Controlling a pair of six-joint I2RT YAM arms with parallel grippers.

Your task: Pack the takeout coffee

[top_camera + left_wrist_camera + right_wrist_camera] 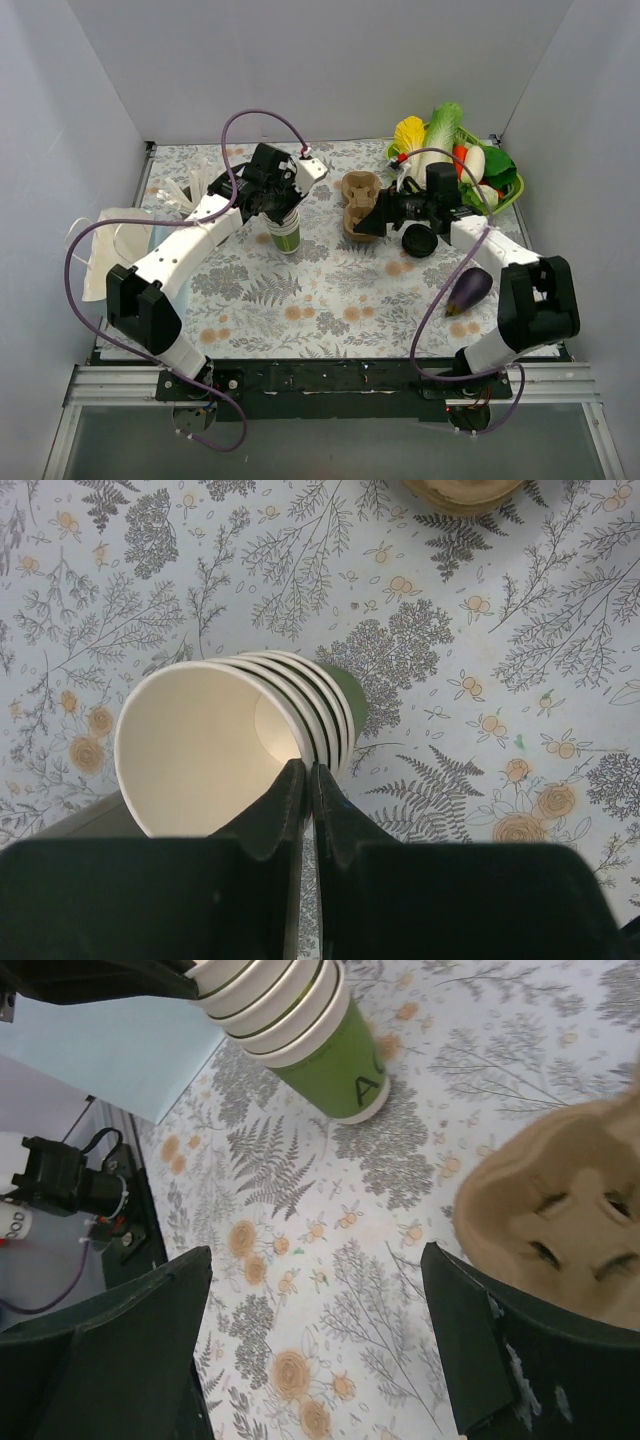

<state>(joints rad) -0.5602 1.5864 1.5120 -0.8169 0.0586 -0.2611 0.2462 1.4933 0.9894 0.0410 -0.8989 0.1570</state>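
**mugfan:** So, the left pincer point(308, 772) is pressed together right at the rim of the stack of cups point(200, 750). Can't tell if any paper is nipped between the tips. My guess is it's steadying the stack.

**trayguy:** Yeah. The right pincer point(315, 1255) is spread wide with nothing in it, hovering over the bench point(330, 1360). The cardboard carrier point(560, 1230) is just beside one finger. Neither wrist cam catches what I take for a takeout coffee point(420, 241) lid. Only the overhead shows it: a black lid near the right arm, no cup underneath.
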